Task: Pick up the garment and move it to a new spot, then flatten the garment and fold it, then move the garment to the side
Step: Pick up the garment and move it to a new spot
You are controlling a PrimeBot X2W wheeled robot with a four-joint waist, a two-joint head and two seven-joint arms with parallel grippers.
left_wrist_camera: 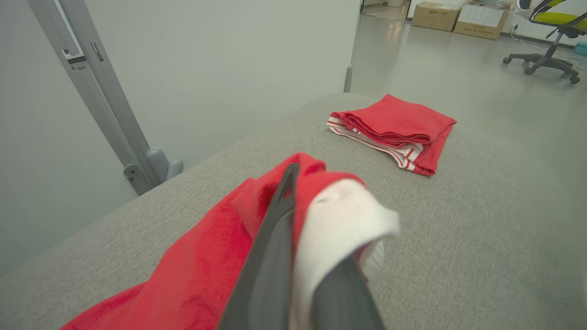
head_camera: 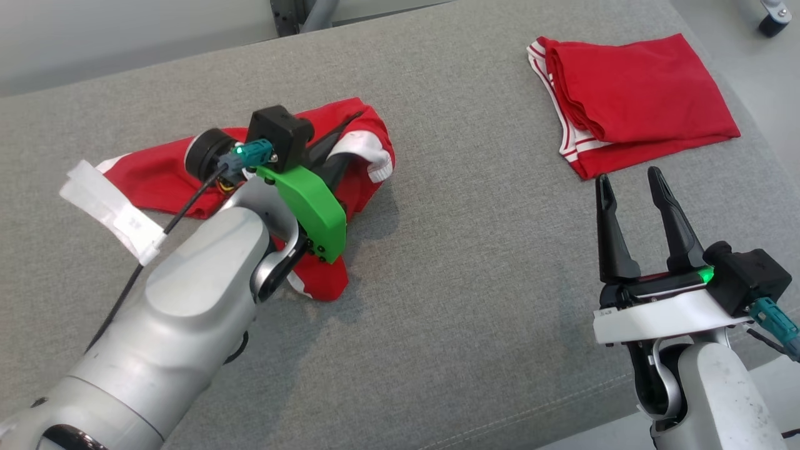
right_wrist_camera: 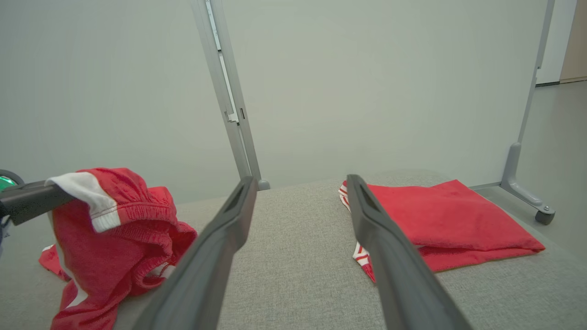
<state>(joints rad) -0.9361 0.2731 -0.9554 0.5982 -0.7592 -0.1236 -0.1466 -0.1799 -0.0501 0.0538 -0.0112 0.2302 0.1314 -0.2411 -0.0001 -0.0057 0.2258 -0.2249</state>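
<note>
A crumpled red garment (head_camera: 150, 181) with white trim hangs from my left gripper (head_camera: 342, 147), which is shut on its white-edged hem; the rest trails onto the grey padded surface (head_camera: 469, 250). The left wrist view shows the cloth (left_wrist_camera: 206, 256) draped over the right finger of that gripper (left_wrist_camera: 316, 215). In the right wrist view the same garment (right_wrist_camera: 128, 220) is bunched at the left, lifted off the surface. My right gripper (head_camera: 629, 178) stands open and holds nothing at the near right, its fingers (right_wrist_camera: 229, 229) spread wide.
A second red garment (head_camera: 644, 94) lies folded at the far right of the surface, also seen as the folded garment (left_wrist_camera: 394, 121) (right_wrist_camera: 440, 215). A metal frame post (left_wrist_camera: 105, 101) stands behind. An office chair (left_wrist_camera: 550, 41) and cardboard boxes (left_wrist_camera: 458, 16) are far off.
</note>
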